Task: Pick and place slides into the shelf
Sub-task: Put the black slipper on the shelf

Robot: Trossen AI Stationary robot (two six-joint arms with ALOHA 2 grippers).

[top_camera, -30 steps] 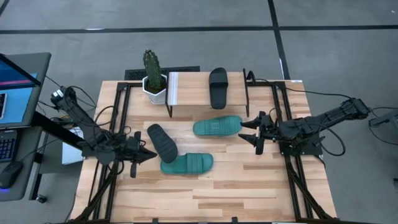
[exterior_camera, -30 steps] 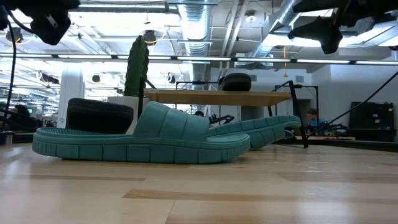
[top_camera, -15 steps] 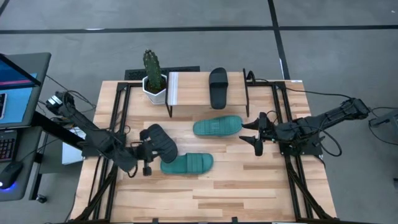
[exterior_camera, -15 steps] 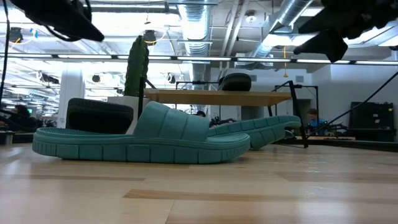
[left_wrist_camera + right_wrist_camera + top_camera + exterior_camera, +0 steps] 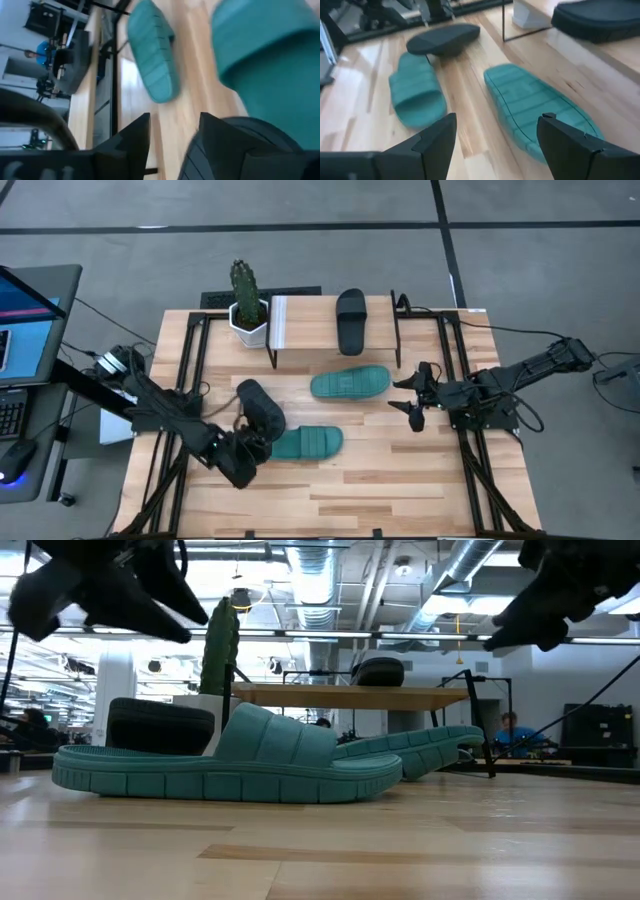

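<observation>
No readable text, label or number shows anywhere.

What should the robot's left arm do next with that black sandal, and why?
Probably lower its open left gripper and close on the black slide, since its fingers hover at the slide's near end without gripping it.

High view: straight down from well above, taking in the whole tabletop [image 5: 400, 480], floor around it at frame edges. Low view: at board level, very near a teal slide [image 5: 225, 765] filling mid-frame, facing level across toward the shelf [image 5: 350, 695] and room behind. Left wrist view: close over the wood, past its own claw [image 5: 172, 145] at frame bottom. Right wrist view: past its claw [image 5: 495, 145], toward both teal slides. Shared by all four: the teal slides.
</observation>
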